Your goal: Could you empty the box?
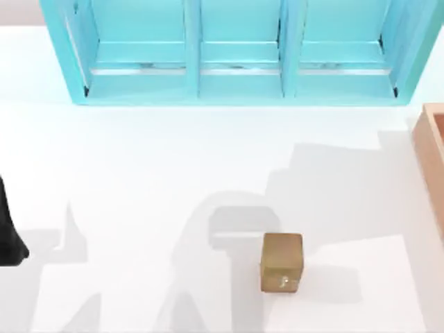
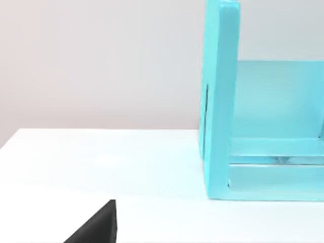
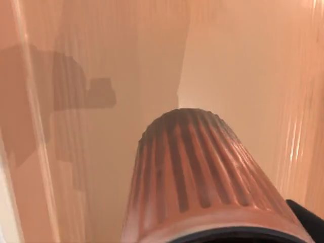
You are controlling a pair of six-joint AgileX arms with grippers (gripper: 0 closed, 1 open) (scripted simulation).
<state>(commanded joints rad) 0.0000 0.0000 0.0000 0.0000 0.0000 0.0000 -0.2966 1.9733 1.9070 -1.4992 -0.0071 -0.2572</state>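
Note:
The box (image 1: 431, 156) is a light-brown, wood-coloured container at the right edge of the table, and one thick wall of it is in the top view. The right wrist view looks down into the box, at its plain walls and floor (image 3: 238, 61). A ribbed reddish-brown cup (image 3: 202, 177) is held in my right gripper, very close to that camera, above the box. A black part of my right gripper (image 3: 308, 218) lies against the cup's side. My left arm (image 1: 10, 236) stays parked at the table's left edge.
A turquoise three-bay shelf (image 1: 236, 52) spans the back of the table and also stands in the left wrist view (image 2: 253, 126). A small golden-brown cube (image 1: 282, 262) rests on the white table in front, right of centre.

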